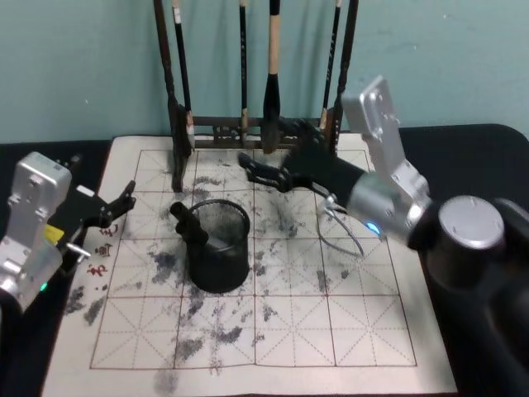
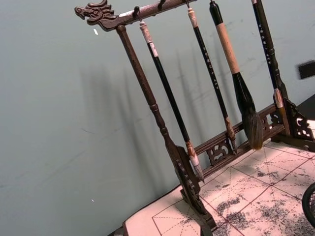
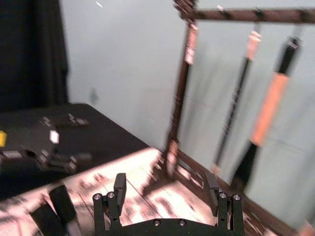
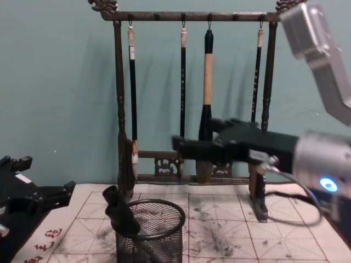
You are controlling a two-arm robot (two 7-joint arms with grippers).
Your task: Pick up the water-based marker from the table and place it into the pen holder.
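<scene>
Two grippers hang over a dark table [image 1: 475, 136] spread with a white felt mat [image 1: 289, 331], red-gridded and blotched with ink. Nearest on the mat stands the pen holder [image 1: 218, 245], a black wire-mesh cup with a solid round rim, just left of the mat's middle. The water-based marker [image 1: 189, 224] is already in it, leaning against the rim on the robot's left side with its wide black cap poking up and out over the edge; the chest view shows the same black cap [image 4: 120, 211] slanting above the mesh, the barrel down inside the cup. Off the mat's left edge, the left gripper [image 1: 126, 201] hovers low, its dark fingers apart and holding nothing, well clear of the holder. Farther back and to the right, the right gripper [image 1: 258, 169] reaches in from the robot's right above the mat, between the holder and the rack, raised off the surface; its wrist camera shows both fingers [image 3: 119, 186] spread wide with nothing between them. Behind everything, at the mat's far edge, stands a tall dark wooden brush rack [image 4: 118, 109] with carved ends, from whose top bar long calligraphy brushes [image 4: 205, 93] hang against a teal wall [image 1: 83, 58].
</scene>
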